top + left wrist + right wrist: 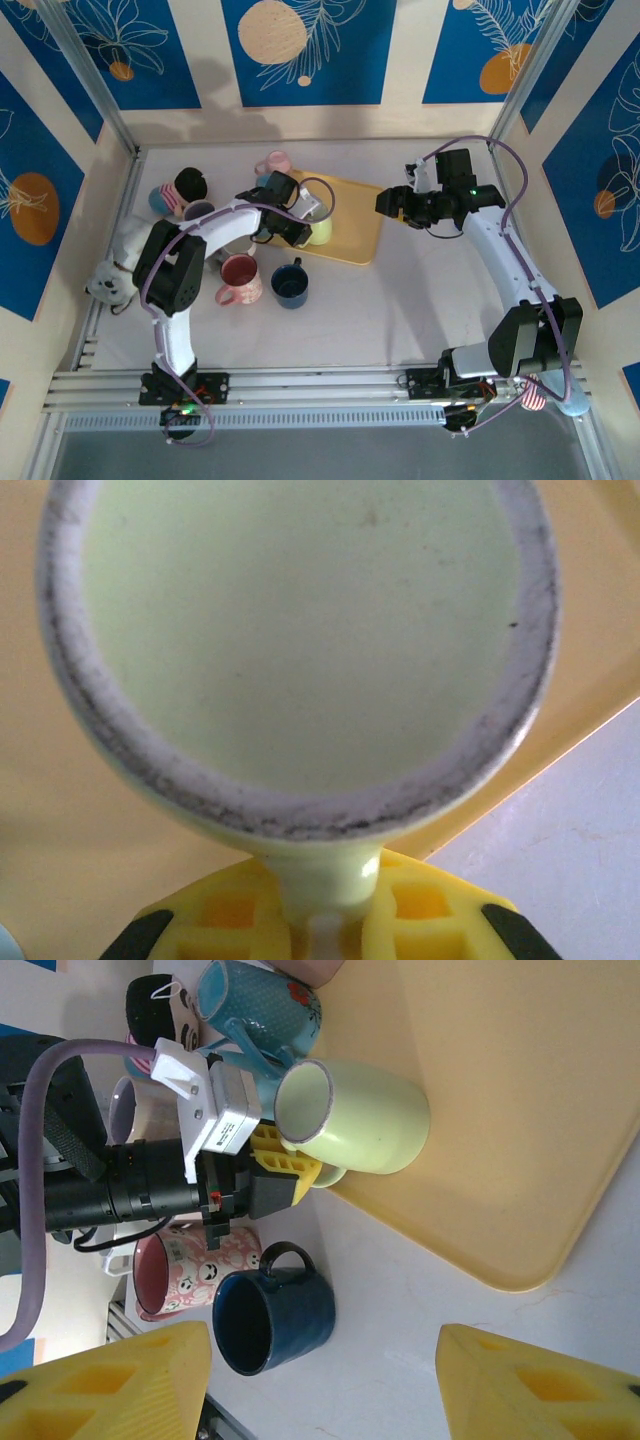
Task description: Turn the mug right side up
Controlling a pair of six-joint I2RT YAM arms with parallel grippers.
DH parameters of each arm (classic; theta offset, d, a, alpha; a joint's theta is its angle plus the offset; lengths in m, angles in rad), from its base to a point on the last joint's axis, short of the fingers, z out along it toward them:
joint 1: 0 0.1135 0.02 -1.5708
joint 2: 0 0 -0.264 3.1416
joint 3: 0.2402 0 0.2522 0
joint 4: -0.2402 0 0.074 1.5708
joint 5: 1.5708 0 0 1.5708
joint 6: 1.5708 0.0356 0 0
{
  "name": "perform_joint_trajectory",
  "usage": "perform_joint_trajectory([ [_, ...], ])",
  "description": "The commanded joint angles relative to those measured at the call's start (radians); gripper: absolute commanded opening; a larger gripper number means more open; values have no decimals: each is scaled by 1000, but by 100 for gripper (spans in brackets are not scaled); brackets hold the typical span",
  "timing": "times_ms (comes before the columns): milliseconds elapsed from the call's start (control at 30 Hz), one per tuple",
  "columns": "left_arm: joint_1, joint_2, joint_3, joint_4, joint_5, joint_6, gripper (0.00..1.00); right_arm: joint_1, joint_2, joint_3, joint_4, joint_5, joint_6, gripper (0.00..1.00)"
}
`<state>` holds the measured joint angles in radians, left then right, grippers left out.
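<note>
Pale-green mug [355, 1115] tilted, mouth away from left arm, at yellow tray's [355, 240] front edge; handle clenched in left tool [320, 920]. Prob. mid-turn; next: roll wrist to rim-up, set down, release. Right tool [390, 203] spread wide, holding nothing.

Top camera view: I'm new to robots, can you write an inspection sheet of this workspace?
Surface: white table, with a yellow tray on it.
Job's things: pale green mug on its side over the tray.
Clutter: pink mug, dark blue mug, cluster of mugs at back left.
Grippers: left gripper shut on the pale green mug's handle; right gripper open, holding nothing.
Cables: purple cable along each arm.
Surroundings: blue patterned wall panels.
</note>
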<state>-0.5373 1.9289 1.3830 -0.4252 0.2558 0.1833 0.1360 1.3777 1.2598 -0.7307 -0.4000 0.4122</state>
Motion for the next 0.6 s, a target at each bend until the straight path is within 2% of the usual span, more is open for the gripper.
perform_joint_trajectory([
  [0, -8, -92, 30, 55, 50, -14, 0, -7, -28, -25, 7, -41, -1, 62],
  [167, -9, -203, 10, 97, 93, -23, 0, -18, -46, -57, 49, -92, 7, 62],
  [367, 7, -356, -37, 185, 106, -115, 0, -41, -78, -93, 132, -220, 30, 61],
  [567, 63, -498, -101, 328, 207, -334, 0, -42, -114, -122, 255, -359, 76, 60],
])
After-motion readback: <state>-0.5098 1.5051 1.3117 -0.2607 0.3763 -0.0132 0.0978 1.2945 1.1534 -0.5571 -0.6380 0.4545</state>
